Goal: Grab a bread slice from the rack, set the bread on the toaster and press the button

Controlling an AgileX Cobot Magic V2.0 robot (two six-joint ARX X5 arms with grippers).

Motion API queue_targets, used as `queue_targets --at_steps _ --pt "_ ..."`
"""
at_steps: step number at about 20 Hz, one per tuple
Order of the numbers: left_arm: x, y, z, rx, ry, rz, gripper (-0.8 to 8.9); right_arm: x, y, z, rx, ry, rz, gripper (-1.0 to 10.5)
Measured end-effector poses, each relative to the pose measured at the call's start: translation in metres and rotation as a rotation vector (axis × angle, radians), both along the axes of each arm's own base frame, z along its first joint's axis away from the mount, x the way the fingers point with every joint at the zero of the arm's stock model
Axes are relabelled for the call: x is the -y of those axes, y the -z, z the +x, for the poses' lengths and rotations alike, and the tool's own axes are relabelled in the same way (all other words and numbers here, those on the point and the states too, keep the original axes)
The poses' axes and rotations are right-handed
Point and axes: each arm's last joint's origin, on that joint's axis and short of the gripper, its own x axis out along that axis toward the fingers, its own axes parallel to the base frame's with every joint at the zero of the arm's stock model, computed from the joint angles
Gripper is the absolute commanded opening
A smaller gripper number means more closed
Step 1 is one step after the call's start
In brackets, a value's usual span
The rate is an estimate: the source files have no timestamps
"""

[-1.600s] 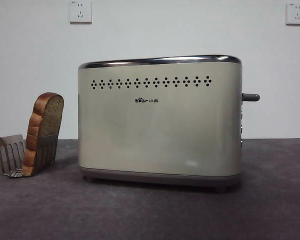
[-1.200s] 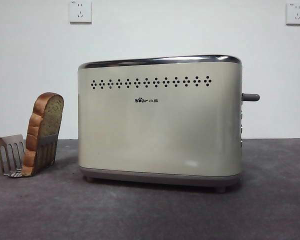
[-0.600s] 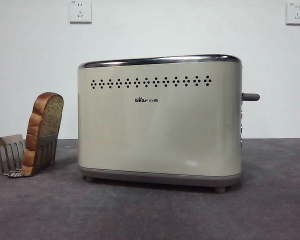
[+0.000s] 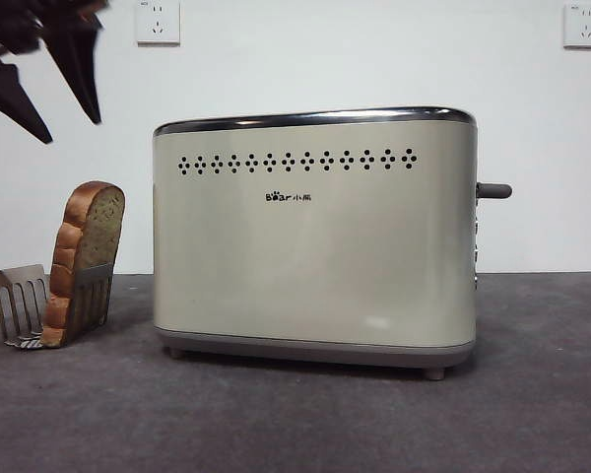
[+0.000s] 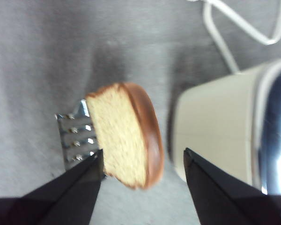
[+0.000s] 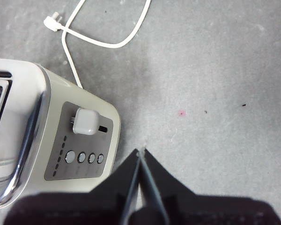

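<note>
Front view: the toaster [image 4: 315, 236], cream with a chrome top rim, stands at the centre of the dark table [image 4: 295, 424], its dot-cluster holes and logo facing the viewer. The button [image 4: 493, 191], a short grey lever, projects from the toaster's narrow side at about 3 o'clock from the logo. At roughly 9 o'clock from the toaster, near but apart from it, sits the rack [image 4: 49, 305], small and grey. The slice of bread [image 4: 83, 258] stands in the rack, tilted so that its domed top leans toward the toaster, brown crust outward and speckled crumb face showing.

The left gripper [image 4: 41, 59] enters at about 11 o'clock of the front view, above the bread and clear of it; its two black jaws are spread wide. In the left wrist view the same gripper [image 5: 143, 157] looks down on the bread [image 5: 126, 136], which lies between the parted jaws without visible contact, the rack [image 5: 75, 138] beside it and the toaster [image 5: 225, 136] near.

Right wrist view: the right gripper [image 6: 141, 154] hangs over bare table [image 6: 215, 93] just beside the toaster's [image 6: 33, 140] narrow side, jaws pressed together and holding nothing. The button [image 6: 86, 122] rises above a row of small round buttons [image 6: 85, 157]. A white power cord [image 6: 98, 33] loops across the table.
</note>
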Motion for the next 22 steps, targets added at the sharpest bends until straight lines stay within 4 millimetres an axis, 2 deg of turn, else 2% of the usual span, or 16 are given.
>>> queue_targets --at_steps 3,6,11,15,16,19,22 --pt "0.019 0.005 0.014 -0.023 0.026 0.063 2.92 0.000 0.000 0.000 -0.001 0.000 0.000 0.0" --pt "0.034 0.017 0.022 -0.051 0.044 0.119 2.92 0.000 0.000 0.000 -0.002 0.000 0.000 0.0" --pt "0.041 0.052 0.041 -0.139 0.036 0.192 2.92 0.000 0.001 -0.001 -0.018 0.000 0.000 0.0" --pt "0.041 0.059 0.045 -0.155 0.028 0.220 2.78 0.000 0.002 -0.002 -0.033 0.000 0.000 0.0" --pt "0.041 0.059 0.045 -0.155 0.028 0.220 2.52 0.000 0.002 -0.002 -0.033 0.000 0.000 0.0" --pt "0.041 0.059 0.045 -0.155 0.028 0.219 0.54 0.000 0.002 -0.002 -0.034 0.000 0.000 0.0" --pt "0.041 0.059 0.046 -0.153 0.027 0.219 0.26 0.000 0.002 -0.002 -0.034 0.000 0.000 0.0"
